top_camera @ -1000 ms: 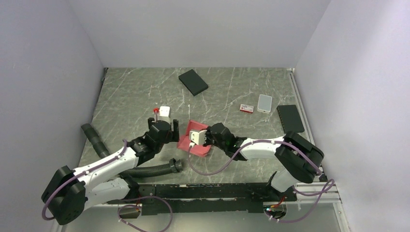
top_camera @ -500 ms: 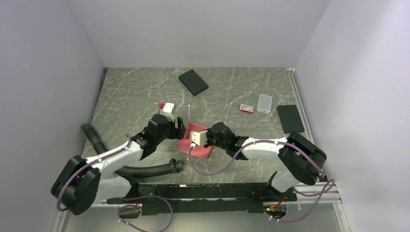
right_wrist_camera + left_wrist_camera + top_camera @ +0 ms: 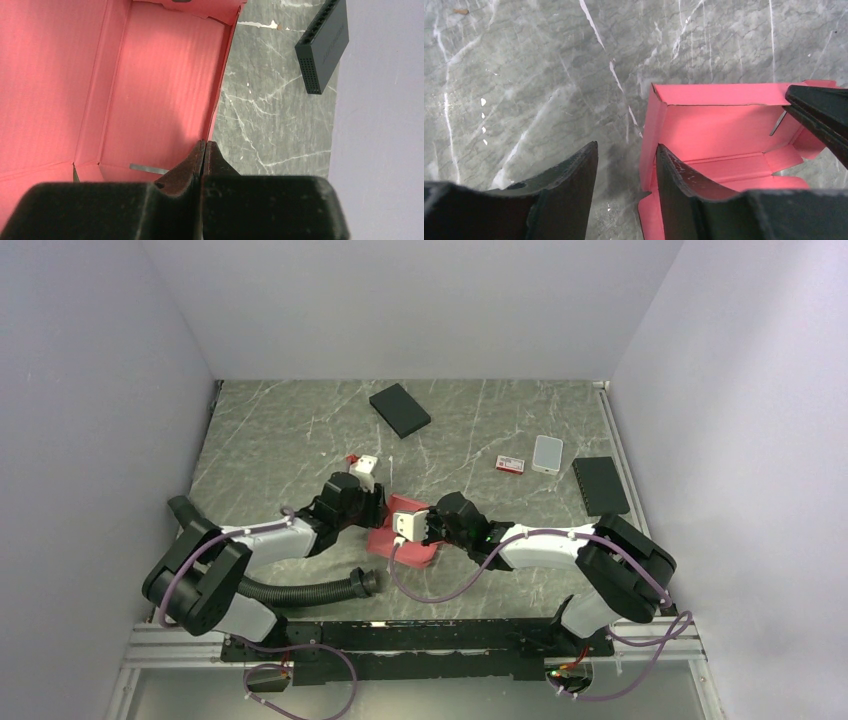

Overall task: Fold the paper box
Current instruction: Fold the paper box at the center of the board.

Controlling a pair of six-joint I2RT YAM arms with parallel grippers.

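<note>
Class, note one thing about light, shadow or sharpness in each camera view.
Top external: soft, even light, table sharp. Left wrist: the left gripper is dark, its shadow on the marble beside the paper box. Right wrist: a brighter patch on the box's floor; the right gripper almost featureless black.

The left arm (image 3: 270, 540) and right arm (image 3: 540, 545) stretch low toward the paper box (image 3: 400, 545) from opposite sides. The left gripper (image 3: 624, 150), fingers apart, straddles the box's nearest wall. The right gripper (image 3: 204, 145), fingers pressed together, pinches the edge of the box's back wall.
</note>
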